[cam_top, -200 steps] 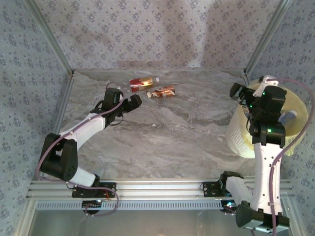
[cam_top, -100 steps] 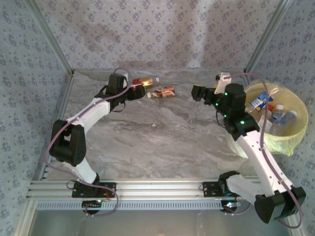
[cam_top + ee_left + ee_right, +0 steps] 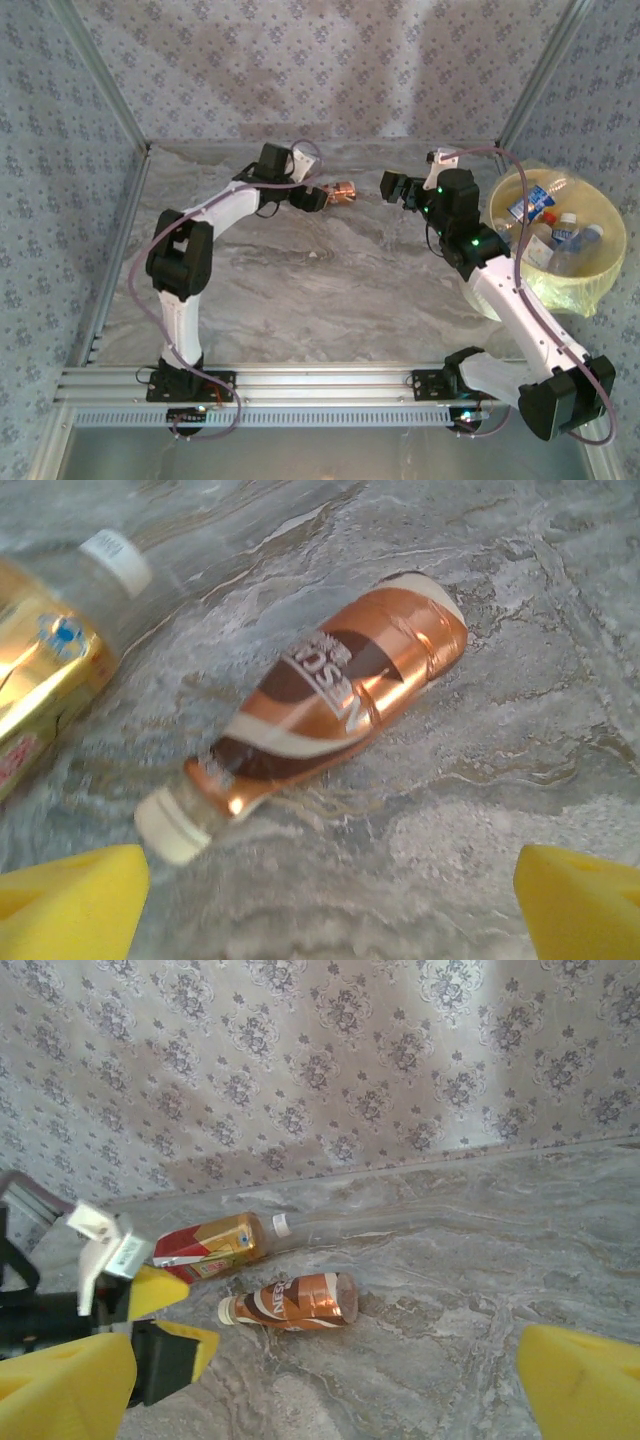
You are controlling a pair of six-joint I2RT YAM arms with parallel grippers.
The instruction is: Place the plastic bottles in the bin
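Left arm: stretched long to the far side of the table (image 3: 330,290). I read the left claw (image 3: 325,915) as wide, with nothing in it.
Right arm: reaching in from the bin (image 3: 600,285) side. The right claw (image 3: 320,1390) is wide and empty, facing the left one.
Copper-labelled bottle (image 3: 335,715): on its side just ahead of my left claw, between the two claws, cap end nearest.
Gold-and-red bottle (image 3: 40,675): ahead and left, just beside the first.
Binned bottles (image 3: 545,220): several, behind the right claw.
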